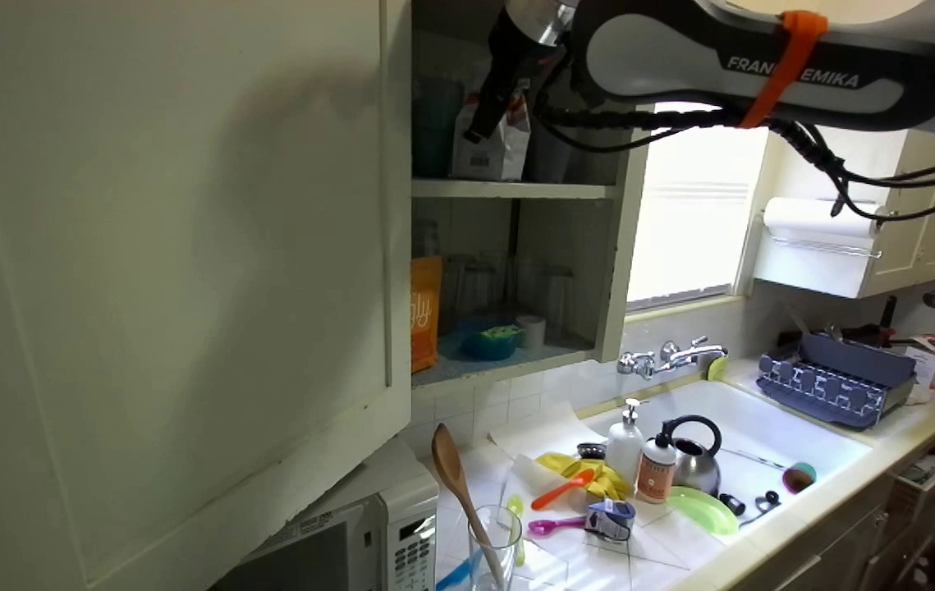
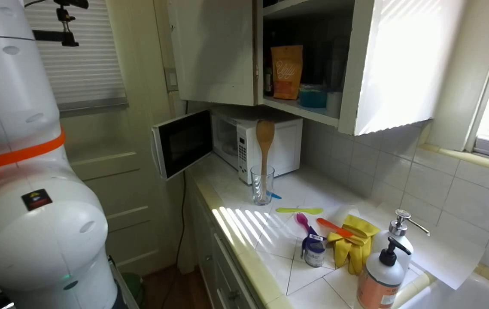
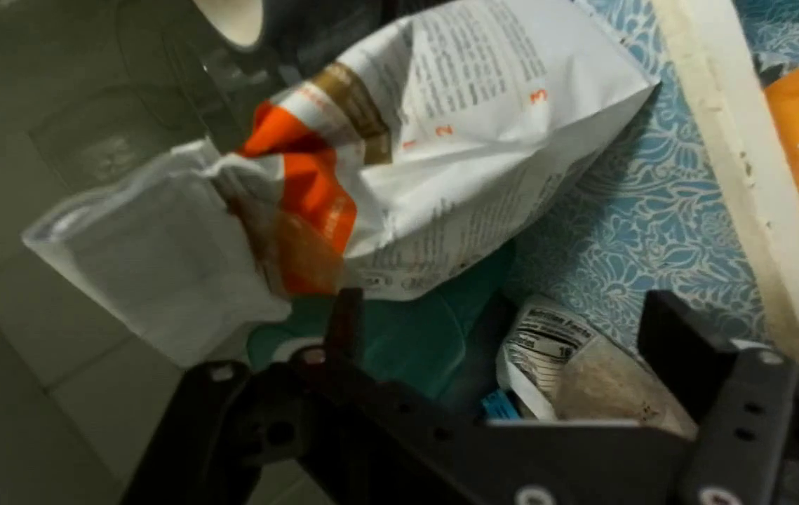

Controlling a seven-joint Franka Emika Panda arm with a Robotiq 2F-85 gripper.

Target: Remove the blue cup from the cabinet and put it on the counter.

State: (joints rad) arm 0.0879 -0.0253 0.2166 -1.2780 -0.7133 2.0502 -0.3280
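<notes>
Gripper (image 3: 503, 315): at the upper shelf, fingers spread wide; the gap shows part of the blue cup (image 3: 414, 344) and a small Nutrition Facts pouch (image 3: 581, 365).
White-and-orange bag (image 3: 483, 140): beyond the fingertips, covering part of the cup in the wrist view.
Blue cup: on the upper shelf just beside that bag; whether they touch, cannot tell.
Upper shelf (image 3: 652, 231): bare floral liner between bag and pale front lip (image 3: 743, 168).
Cabinet (image 1: 616, 263): door (image 1: 229, 246) swung wide, its edge cutting off one side of the shelves in an exterior view.
Lower shelf (image 1: 455, 367): low blue dish (image 1: 490, 345) near the front edge.
Counter (image 2: 270, 249): bare tile along the yellow front edge; yellow gloves (image 2: 353, 240) and orange spoon (image 2: 333, 226) farther in.
</notes>
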